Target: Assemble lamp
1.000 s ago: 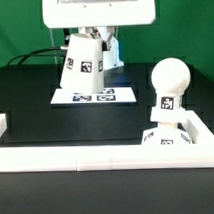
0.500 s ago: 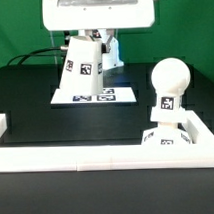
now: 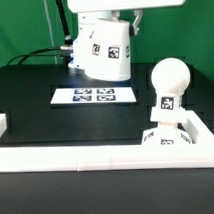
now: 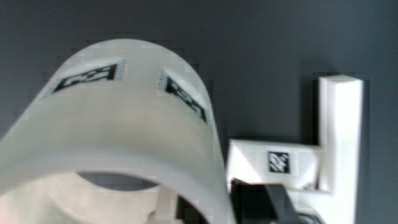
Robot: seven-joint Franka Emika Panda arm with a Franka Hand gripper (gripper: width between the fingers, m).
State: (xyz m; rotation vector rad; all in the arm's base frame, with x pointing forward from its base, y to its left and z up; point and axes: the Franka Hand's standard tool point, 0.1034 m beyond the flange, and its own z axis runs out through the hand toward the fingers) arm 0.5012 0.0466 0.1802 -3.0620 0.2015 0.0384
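Shade [image 3: 103, 50] up off table, above & behind marker board [image 3: 94, 94]; bulb [image 3: 170, 85] on base [image 3: 169, 134], exterior view's right, inside white rail [image 3: 97, 155]

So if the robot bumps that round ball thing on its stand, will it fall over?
It might. The bulb is a big ball on a short stem, so it looks top-heavy. It sits in the blocky base, which is wider and probably steadies it. Both look like stiff plastic, so a bump would likely slide or tip them, not bend them.
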